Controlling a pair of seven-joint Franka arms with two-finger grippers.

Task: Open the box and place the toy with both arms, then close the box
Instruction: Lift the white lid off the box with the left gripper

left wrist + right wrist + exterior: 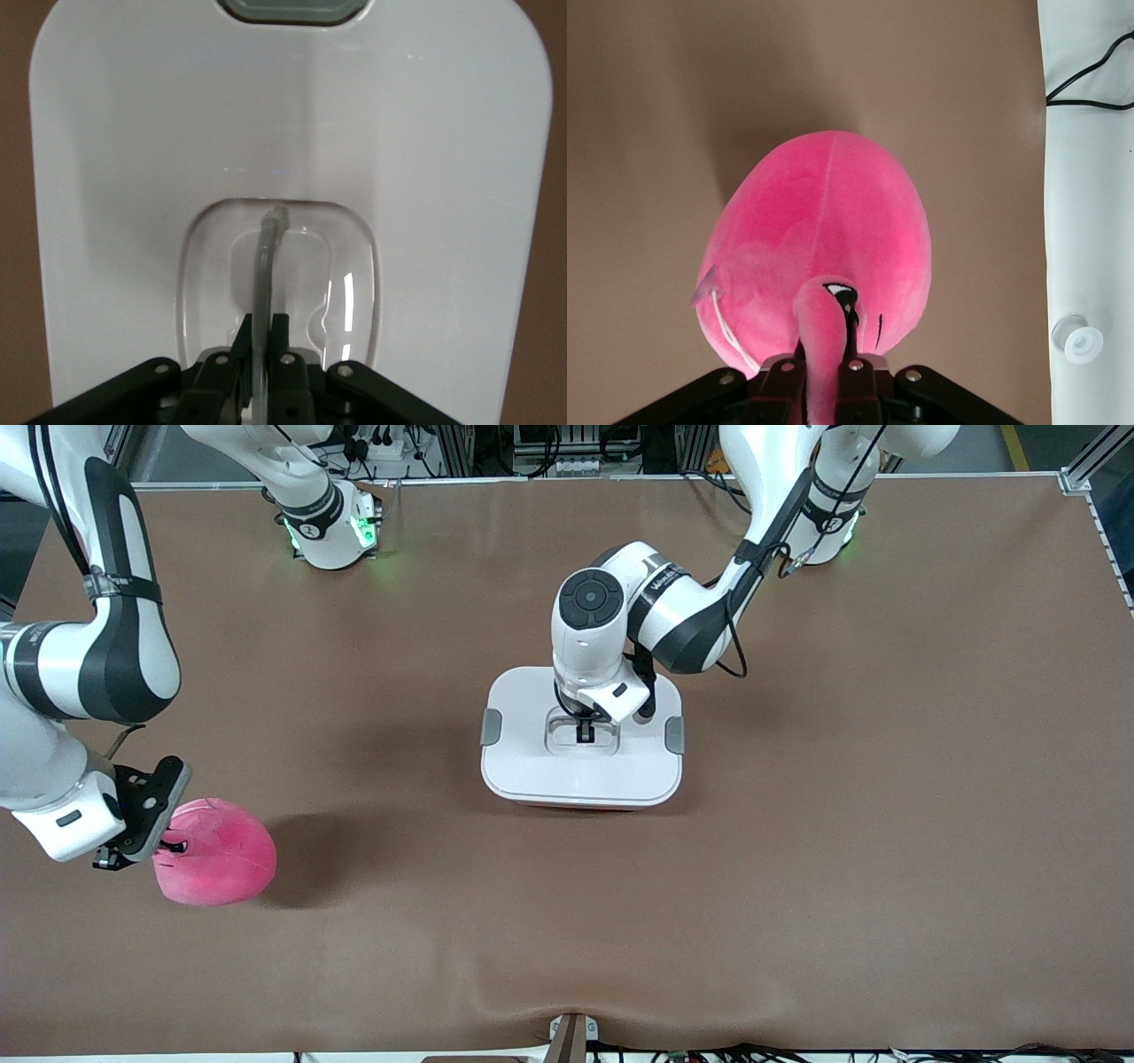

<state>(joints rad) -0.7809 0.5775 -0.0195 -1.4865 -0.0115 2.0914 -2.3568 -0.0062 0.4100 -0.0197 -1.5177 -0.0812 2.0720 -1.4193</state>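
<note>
My left claw [586, 732] is pinching the clear handle [266, 266] recessed in the white lid [532, 717] of the box [580, 802], sitting mid-tabletop [797, 868]. My right claw [168, 846] is gripping a nub of the pink plush toy [217, 855], held in the air toward the right arm's end, nearer the front camera than the box.

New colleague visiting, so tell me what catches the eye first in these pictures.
The hot-pink toy stands out, in the air at the right arm's end of the table, pinched by the right gripper. At the table's middle, the left gripper is shut on the clear handle of the box, white lid on.
</note>
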